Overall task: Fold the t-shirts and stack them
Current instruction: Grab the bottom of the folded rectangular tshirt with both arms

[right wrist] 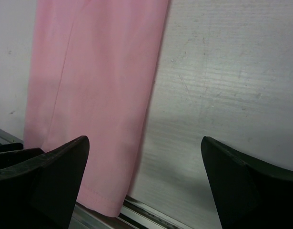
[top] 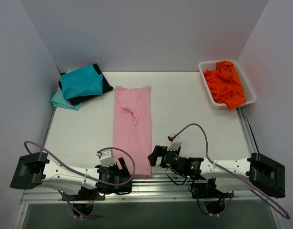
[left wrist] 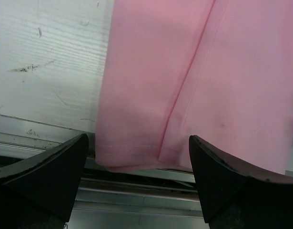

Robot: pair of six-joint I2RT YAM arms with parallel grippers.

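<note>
White table point(top: 194, 114) held a pink shirt point(top: 132, 129), folded to a long strip down center, hem at near edge. Stack point(top: 82, 86) of teal, black & aqua shirts sat far left; orange shirt point(top: 226, 85) filled basket point(top: 234, 106) far right. L gripper point(left wrist: 136, 143) & R gripper point(right wrist: 145, 140) flanked the hem, jaws spread, empty.

white lattice basket point(top: 218, 105) — far right corner | scuffed white table point(top: 184, 105)

A scuffed white tabletop point(top: 189, 119) sits boxed in by plain pale walls point(top: 146, 33) behind and on both sides, softly lit.
</note>
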